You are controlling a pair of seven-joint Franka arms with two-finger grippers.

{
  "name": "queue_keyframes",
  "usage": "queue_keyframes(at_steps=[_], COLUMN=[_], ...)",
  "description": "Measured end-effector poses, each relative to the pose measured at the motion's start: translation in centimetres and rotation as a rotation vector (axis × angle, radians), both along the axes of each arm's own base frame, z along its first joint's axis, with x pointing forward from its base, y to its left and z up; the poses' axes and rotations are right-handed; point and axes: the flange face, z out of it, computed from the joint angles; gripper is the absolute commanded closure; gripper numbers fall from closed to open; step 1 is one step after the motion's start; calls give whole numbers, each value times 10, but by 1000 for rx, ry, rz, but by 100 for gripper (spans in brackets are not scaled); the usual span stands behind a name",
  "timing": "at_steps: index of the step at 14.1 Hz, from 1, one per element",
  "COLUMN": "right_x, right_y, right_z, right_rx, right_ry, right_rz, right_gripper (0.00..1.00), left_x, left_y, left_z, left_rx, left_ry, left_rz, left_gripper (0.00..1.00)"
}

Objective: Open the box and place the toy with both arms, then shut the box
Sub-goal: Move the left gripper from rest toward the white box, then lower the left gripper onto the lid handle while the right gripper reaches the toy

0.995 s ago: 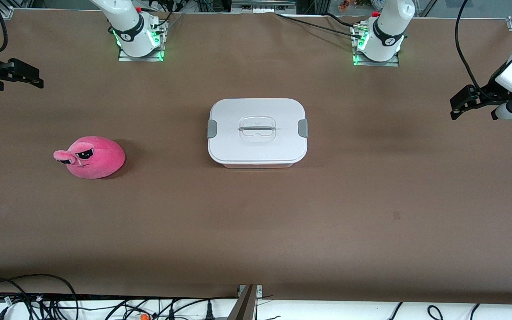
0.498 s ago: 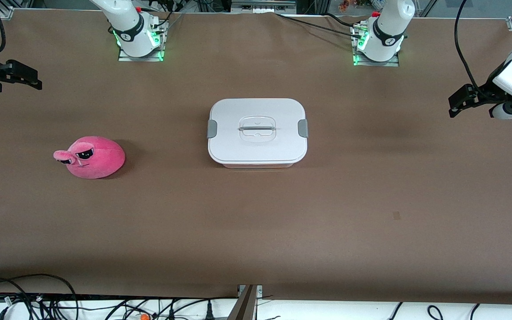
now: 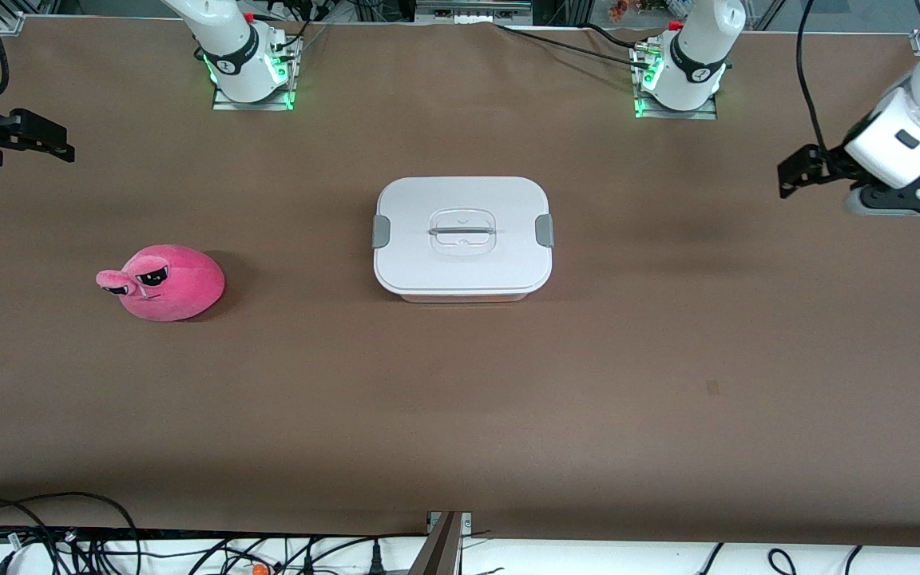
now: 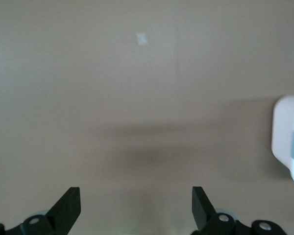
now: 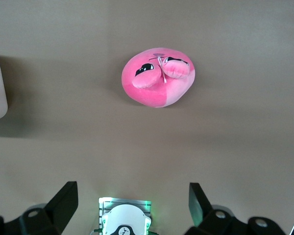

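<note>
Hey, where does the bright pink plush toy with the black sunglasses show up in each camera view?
Front view: the bright pink plush toy with black sunglasses lies on the brown table, toward the right arm's end, apart from the white-lidded plastic box.
Left wrist view: not in it.
Right wrist view: upper middle of the picture.
Shared landmark: the box, showing as a white edge in both wrist views.

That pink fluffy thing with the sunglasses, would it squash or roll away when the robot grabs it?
The toy looks like soft plush, so it would probably squash under the fingers rather than slip. It sits as a rounded lump on the table, so a sideways nudge might rock or roll it a little. It is likely light for its size, though the pictures cannot confirm that.
</note>
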Motion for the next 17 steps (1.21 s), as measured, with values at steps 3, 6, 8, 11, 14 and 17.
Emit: queue_keyframes(at_steps=[3, 6, 8, 11, 14, 17], right_x=[3, 9, 15, 22, 30, 46], right_y=[-4, -4, -5, -16, -40, -60], right_z=[-3, -16, -28, -46, -72, -111], right_rx=[-1, -2, -3, -3, 11, 24], right_ry=[2, 24, 46, 78, 125, 145], right_rz=[-9, -10, -12, -31, -20, 8], right_gripper=[0, 0, 0, 0, 0, 0], left_x=[-3, -16, -23, -23, -24, -36], left_y=[-49, -120, -170, -247, -328, -395], left_z=[-4, -24, -40, -71, -121, -161], left_rx=[-87, -106, -137, -203, -233, -216], left_ry=[76, 150, 181, 218, 212, 103], left_rz=[-77, -268, -422, -610, -752, -919], left_gripper=[0, 0, 0, 0, 0, 0])
